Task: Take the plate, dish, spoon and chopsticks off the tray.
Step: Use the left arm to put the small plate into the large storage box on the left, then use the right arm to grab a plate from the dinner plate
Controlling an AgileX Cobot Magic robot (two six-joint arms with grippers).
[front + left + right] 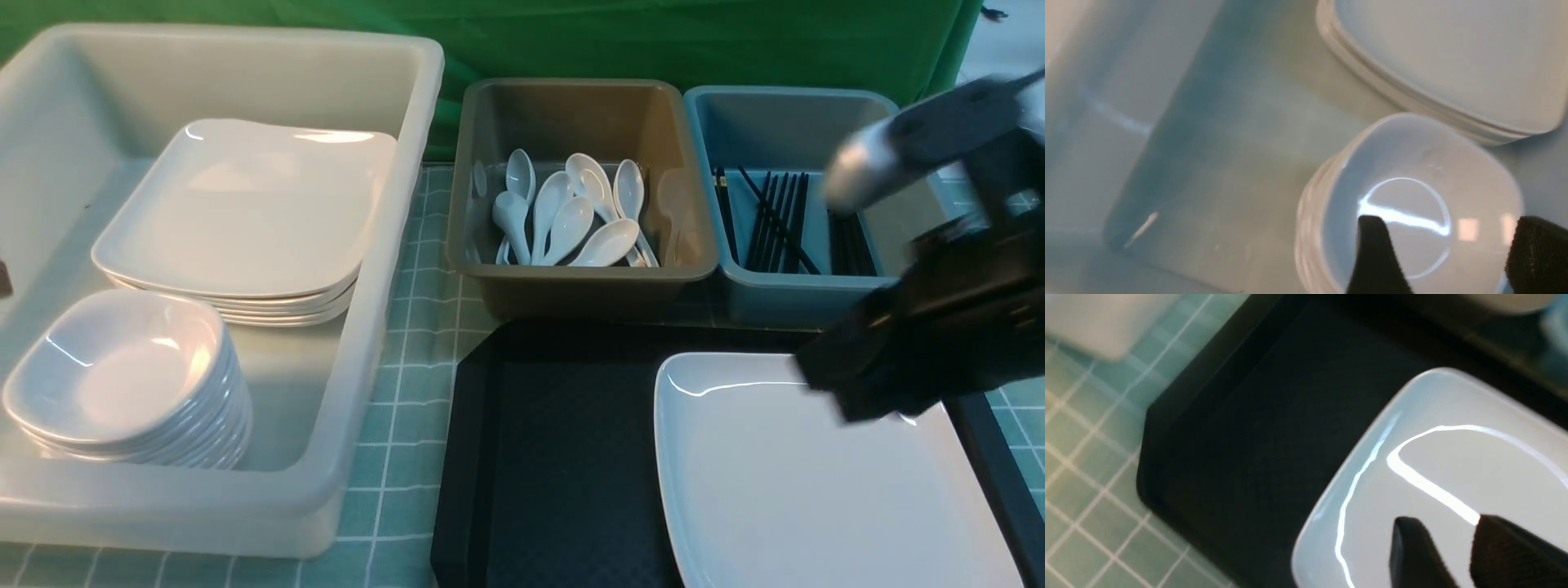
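The black tray (555, 457) lies at the front centre. The large white plate (784, 490) rests on its right half and also shows in the right wrist view (1453, 465). My right gripper (1447, 520) hovers over the plate's far part, jaws a little apart and empty; its blurred arm (922, 343) covers the plate's far right corner. My left gripper (1449, 222) is open and empty above a stack of small white bowls (1412, 192) in the white tub. No spoon, chopsticks or small dish shows on the tray's visible floor.
A big white tub (392, 245) at the left holds a stack of plates (245, 212) and the bowl stack (122, 376). A grey tub (490, 163) behind the tray holds several white spoons (571, 220). A blue tub (710, 163) holds black chopsticks (775, 220). A green checked cloth covers the table.
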